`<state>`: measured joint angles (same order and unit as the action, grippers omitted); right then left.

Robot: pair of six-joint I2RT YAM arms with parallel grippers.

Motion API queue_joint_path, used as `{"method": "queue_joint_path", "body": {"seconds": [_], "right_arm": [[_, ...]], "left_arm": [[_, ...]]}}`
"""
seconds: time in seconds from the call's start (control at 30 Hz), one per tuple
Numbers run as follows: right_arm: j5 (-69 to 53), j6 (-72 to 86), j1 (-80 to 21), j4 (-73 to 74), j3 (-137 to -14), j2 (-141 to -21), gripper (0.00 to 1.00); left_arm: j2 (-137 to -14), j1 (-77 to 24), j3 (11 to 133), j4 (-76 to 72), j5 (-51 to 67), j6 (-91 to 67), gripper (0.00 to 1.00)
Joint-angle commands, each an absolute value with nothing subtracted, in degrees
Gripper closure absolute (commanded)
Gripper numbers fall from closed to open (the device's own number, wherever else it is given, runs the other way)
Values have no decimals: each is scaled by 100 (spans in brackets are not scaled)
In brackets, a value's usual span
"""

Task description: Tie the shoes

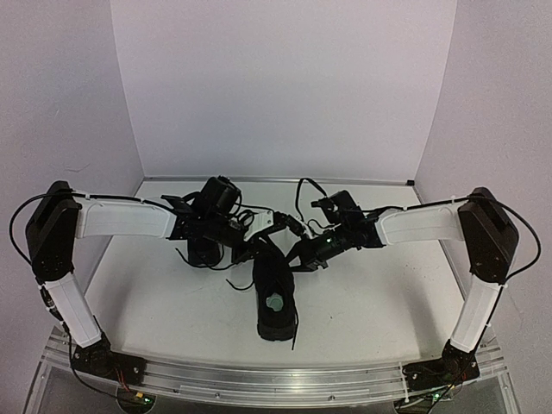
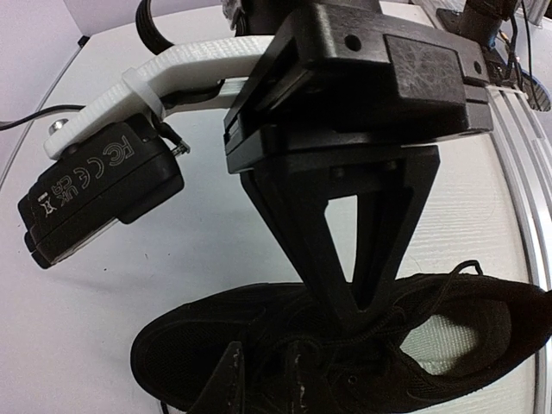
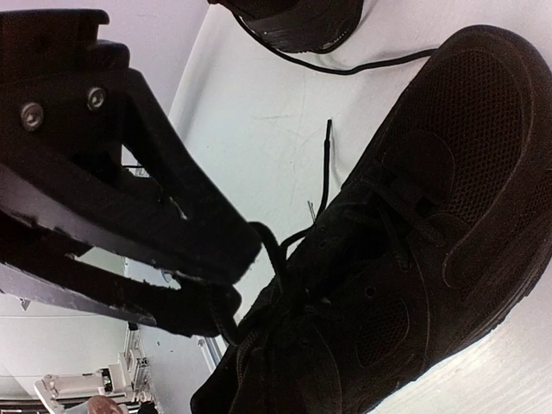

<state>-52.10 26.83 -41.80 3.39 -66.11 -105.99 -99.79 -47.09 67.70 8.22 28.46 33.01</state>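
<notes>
One black shoe (image 1: 276,317) lies mid-table, toe pointing away, with a pale patch (image 2: 444,345) showing in its opening. The second shoe (image 1: 202,250) sits behind it to the left, partly hidden by my left arm. My right gripper (image 3: 237,280) is shut on a thin black lace (image 3: 278,250) that loops up from the near shoe (image 3: 448,216). In the left wrist view its fingers come together at the lacing (image 2: 355,302). My left gripper (image 2: 266,384) hovers low over the near shoe's (image 2: 190,345) forefoot, fingers slightly apart. Whether a lace lies between them is too dark to tell.
A loose lace end (image 3: 326,147) trails on the white table (image 1: 379,302) beside the near shoe. The far shoe's sole (image 3: 302,21) lies close behind. White walls close the back and sides, and an aluminium rail (image 1: 276,379) runs along the near edge.
</notes>
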Motion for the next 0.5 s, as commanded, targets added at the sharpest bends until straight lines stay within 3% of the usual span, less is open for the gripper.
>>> {"method": "queue_joint_path", "body": {"seconds": [0.0, 0.1, 0.47], "right_arm": [[-5055, 2516, -4203, 421, -6758, -10250, 100], [-4905, 2508, -4172, 464, -6642, -10124, 100], [-4583, 2453, -4120, 617, -6397, -9942, 100]], "left_arm": [[-9798, -4677, 6796, 847, 2975, 3296, 91], [-9565, -4677, 6534, 700, 2847, 3113, 99], [-8750, -4677, 5715, 398, 2161, 2556, 100]]}}
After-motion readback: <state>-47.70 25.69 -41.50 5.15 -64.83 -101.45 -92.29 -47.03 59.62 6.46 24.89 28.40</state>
